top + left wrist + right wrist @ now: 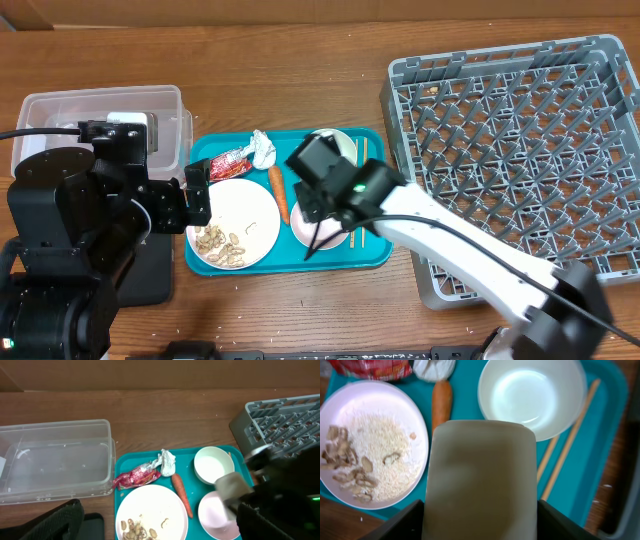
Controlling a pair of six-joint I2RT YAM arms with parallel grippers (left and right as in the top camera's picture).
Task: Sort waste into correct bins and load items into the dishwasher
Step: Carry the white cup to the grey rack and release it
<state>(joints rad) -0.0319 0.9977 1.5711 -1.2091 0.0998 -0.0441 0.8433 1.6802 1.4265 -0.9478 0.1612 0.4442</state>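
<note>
The right gripper (480, 506) pinches the cup (481, 467) from both sides. It sits mid-frame over the lower bowl (212, 515) on the teal tray (212, 148) – a grip probably meant to carry it to the dish rack (520, 130) at right. The left gripper (203, 192) hangs left of the plate (240, 215), jaws spread wide – apparently keeping clear.

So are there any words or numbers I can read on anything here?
No text here can be read.
The red snack wrapper may carry print, but it is too crumpled and blurred to read.
The small cup and the plate show no writing.
</note>
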